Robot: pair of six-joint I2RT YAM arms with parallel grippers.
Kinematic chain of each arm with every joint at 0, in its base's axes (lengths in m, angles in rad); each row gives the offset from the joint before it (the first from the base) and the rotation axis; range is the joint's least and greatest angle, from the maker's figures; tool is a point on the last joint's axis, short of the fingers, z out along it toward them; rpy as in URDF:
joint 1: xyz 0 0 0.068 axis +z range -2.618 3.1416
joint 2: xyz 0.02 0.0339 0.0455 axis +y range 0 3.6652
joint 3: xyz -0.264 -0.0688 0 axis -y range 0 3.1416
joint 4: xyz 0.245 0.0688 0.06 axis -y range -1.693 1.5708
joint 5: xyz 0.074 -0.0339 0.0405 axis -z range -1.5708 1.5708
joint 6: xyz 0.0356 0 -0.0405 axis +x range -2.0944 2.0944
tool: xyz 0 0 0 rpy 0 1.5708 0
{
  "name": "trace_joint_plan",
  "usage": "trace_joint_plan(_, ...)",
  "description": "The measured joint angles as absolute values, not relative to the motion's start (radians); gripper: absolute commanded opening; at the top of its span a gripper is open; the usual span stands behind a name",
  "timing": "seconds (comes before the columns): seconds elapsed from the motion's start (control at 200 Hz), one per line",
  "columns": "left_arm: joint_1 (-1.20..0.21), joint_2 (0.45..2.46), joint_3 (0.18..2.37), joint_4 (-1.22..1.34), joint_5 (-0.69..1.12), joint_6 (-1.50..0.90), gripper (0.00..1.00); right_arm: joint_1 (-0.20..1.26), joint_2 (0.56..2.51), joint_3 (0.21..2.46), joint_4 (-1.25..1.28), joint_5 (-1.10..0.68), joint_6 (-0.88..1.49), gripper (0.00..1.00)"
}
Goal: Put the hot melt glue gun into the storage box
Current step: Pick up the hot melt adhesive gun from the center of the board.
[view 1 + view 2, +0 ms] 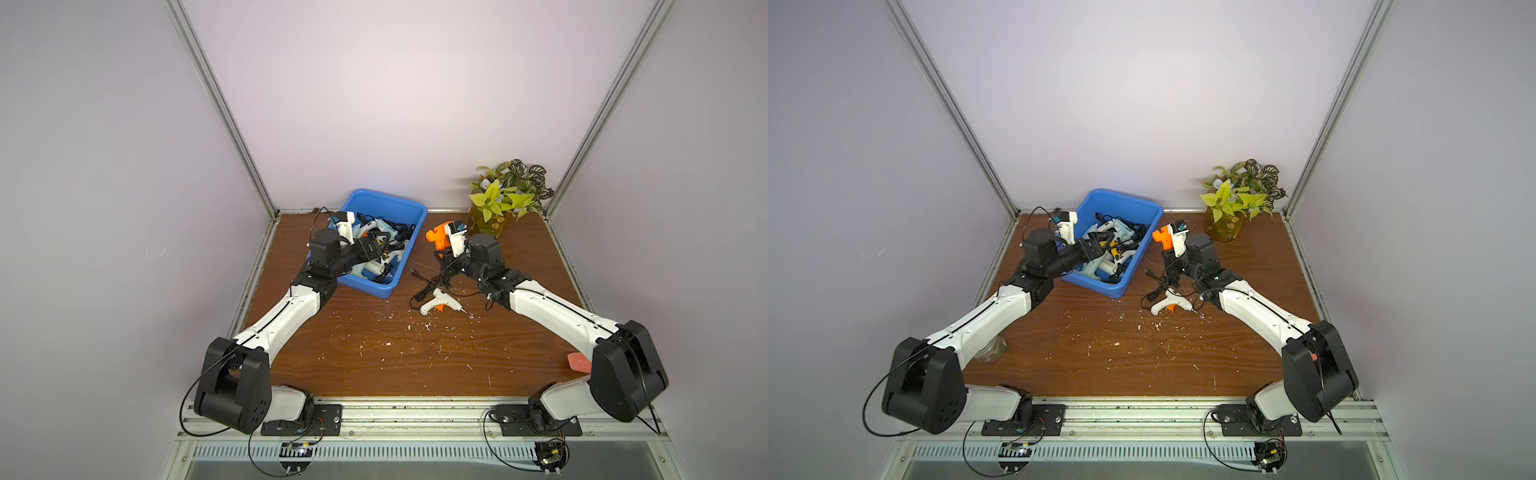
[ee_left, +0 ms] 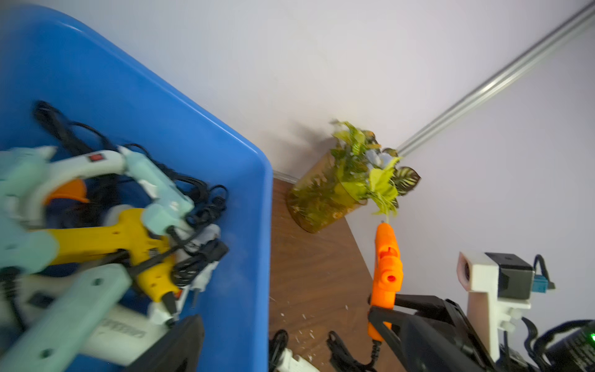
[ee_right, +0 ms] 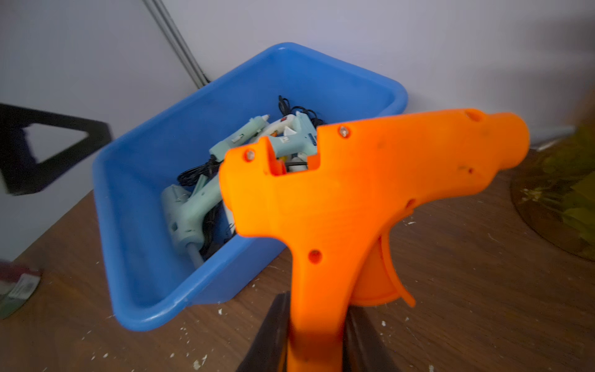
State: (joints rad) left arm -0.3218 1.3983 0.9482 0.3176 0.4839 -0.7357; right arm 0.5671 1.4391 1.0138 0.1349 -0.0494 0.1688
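An orange plastic hot melt glue gun point(image 3: 354, 193) is held by its handle in the right gripper point(image 3: 317, 341). The black fingers point(image 3: 267, 335) are squeezed tight on both sides of the handle, and the gun is kept up off the brown wooden table point(image 1: 374, 353). The gun is outside the bright blue plastic storage box point(image 3: 145, 193), which is seen just beside these fingers. The left gripper point(image 1: 380, 242) is spread wide with nothing between its fingers. It is placed over the box, and right under these fingers a pile of mint, white and yellow glue guns point(image 2: 128, 232) with black cords is seen. Near the right fingers, a white glue gun point(image 1: 436, 305) with a tangled black cord point(image 1: 428, 286) is left lying on the table among white crumbs. Past the right fingers, a leafy green plant point(image 1: 503, 195) in a see-through yellow cup is set in the corner.
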Motion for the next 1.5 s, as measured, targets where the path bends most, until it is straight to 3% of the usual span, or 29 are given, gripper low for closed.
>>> trace_joint_plan(0.215,-0.449,1.518,1.063,0.336,0.603,-0.743,1.0,0.635,1.42,1.007,0.17,-0.073,0.11,0.12)
trace_joint_plan(0.285,-0.476,1.547,1.088,0.34,0.625,-0.746,0.95,0.655,1.42,1.007,0.169,-0.065,0.093,0.12)
trace_joint_plan(0.485,-0.503,1.582,1.099,0.364,0.656,-0.772,0.74,0.696,1.42,1.007,0.168,-0.048,0.058,0.13)
trace_joint_plan(0.726,-0.5,1.586,1.098,0.395,0.653,-0.798,0.34,0.723,1.422,1.011,0.17,-0.011,0.025,0.15)
trace_joint_plan(0.856,-0.494,1.586,1.091,0.405,0.633,-0.795,0.26,0.732,1.422,1.019,0.17,0.007,0.02,0.19)
trace_joint_plan(0.946,-0.493,1.586,1.084,0.417,0.628,-0.791,0.2,0.735,1.422,1.021,0.167,0.017,0.018,0.29)
trace_joint_plan(1.086,-0.49,1.585,1.069,0.448,0.631,-0.809,0.13,0.739,1.422,1.021,0.171,0.023,0.015,0.65)
trace_joint_plan(1.136,-0.48,1.578,1.052,0.471,0.633,-0.821,0.1,0.739,1.422,1.021,0.176,0.023,0.02,0.74)
trace_joint_plan(1.386,-0.355,1.512,0.956,0.593,0.631,-0.887,0.08,0.741,1.406,1.018,0.201,0.05,0.039,0.98)
trace_joint_plan(1.501,-0.278,1.496,0.956,0.633,0.625,-0.9,0.08,0.741,1.365,1.007,0.212,0.08,0.059,0.99)
